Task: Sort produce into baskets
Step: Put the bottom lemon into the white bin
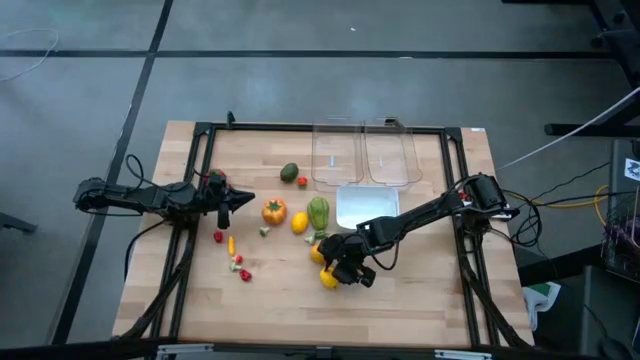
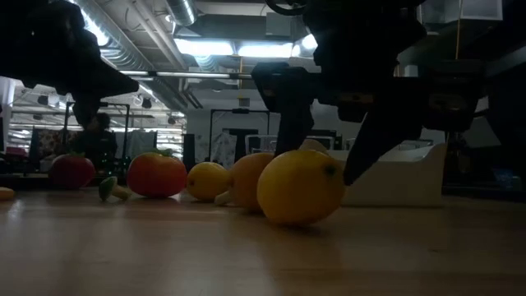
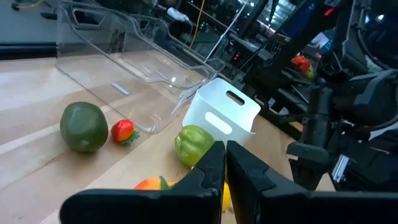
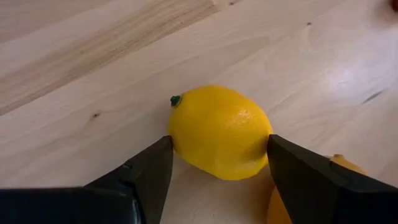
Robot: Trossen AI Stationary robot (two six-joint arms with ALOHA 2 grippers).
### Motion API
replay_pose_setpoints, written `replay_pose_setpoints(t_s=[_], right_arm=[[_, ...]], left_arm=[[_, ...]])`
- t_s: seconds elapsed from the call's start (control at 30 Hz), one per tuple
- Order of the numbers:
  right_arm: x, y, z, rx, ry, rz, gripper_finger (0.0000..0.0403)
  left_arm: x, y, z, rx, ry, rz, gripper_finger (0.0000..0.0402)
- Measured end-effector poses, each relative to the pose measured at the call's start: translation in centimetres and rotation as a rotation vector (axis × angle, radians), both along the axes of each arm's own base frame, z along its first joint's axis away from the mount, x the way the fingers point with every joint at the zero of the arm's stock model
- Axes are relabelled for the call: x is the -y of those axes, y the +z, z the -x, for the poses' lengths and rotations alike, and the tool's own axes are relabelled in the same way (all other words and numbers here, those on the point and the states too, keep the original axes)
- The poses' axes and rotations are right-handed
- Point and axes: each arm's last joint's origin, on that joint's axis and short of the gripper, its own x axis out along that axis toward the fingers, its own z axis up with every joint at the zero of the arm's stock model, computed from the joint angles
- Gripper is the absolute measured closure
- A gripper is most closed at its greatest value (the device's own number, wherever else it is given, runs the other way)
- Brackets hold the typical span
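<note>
Lemon (image 4: 219, 132) between right end effector (image 4: 217, 162) fingers, apparently touching.

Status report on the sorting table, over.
Right gripper closed on lemon, still on table. Left gripper shut, empty, waiting. Orange piece touching beside.

Right arm reaches low over the table while left arm waits.
The right gripper (image 4: 219, 163) points down, one finger (image 4: 146, 171) pressed against each side of a lemon (image 4: 219, 132); the left gripper (image 3: 225, 163), at its own side, has fingers pressed together, nothing between.
</note>
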Motion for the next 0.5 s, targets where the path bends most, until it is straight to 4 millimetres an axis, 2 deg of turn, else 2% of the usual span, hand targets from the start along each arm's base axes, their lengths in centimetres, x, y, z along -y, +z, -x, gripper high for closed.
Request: replay_pose_setpoints(t_s=[0.3,0.5], right_arm=[[0.01,0.01,0.0,-0.003,-0.006,-0.002,0.0148],[0.03,0.03,-0.03,0.001,-0.007,-0.003,0.0148]], left_arm=[[-0.04,0.11,0.0,0.013,0.016,0.005,0.0389],[0.04,1.0,-0.44,0.117,0.017,0.068,0.0389]])
